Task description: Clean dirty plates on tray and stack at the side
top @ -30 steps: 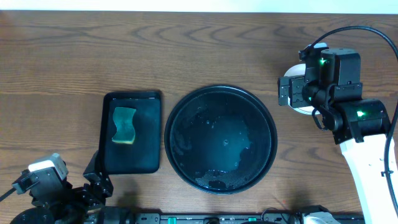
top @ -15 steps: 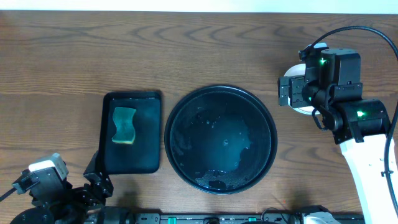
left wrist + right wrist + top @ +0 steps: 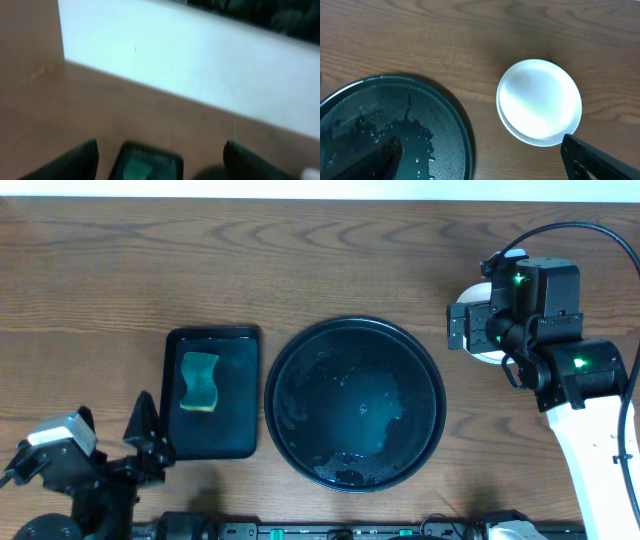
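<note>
Clearly stacked plates [image 3: 540, 102] sit just beside the wet tray [image 3: 442, 132]

The brown wooden table [image 3: 300, 270] is showing a smooth, grained surface. The large round black tray [image 3: 310, 360] is gleaming glossy and wet. The stacked pale round plates [image 3: 539, 102] are shining smooth. The smaller rectangular black tray [image 3: 236, 385] is looking semi-matt, its green sponge [image 3: 199, 381] soft and porous.
</note>
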Robot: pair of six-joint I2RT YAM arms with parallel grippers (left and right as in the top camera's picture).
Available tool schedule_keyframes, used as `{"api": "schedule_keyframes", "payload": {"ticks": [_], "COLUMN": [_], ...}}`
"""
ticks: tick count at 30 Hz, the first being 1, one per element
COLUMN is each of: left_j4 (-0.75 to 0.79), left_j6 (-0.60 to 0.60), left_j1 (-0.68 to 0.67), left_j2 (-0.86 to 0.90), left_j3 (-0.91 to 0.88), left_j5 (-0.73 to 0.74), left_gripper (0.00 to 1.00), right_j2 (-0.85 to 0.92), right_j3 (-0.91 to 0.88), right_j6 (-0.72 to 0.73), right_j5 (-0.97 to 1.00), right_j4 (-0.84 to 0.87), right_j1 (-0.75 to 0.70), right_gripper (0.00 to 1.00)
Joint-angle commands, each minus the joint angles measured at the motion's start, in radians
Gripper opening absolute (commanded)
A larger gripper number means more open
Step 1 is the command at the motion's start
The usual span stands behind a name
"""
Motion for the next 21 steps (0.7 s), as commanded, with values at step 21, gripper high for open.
{"api": "schedule_keyframes", "payload": {"ticks": [21], "left_j4": [1.069], "left_j6": [0.004], "left_j1": [0.108], "left_j2": [-0.35], "left_j3": [-0.844], "left_j5": [0.1], "left_gripper": [0.8], "right_j2": [-0.01], "right_j3": [0.011], "right_j6": [-0.014], "right_j5": [0.01], "right_j4": [-0.001], "right_j1": [0.008], "right_gripper": [0.99]}}
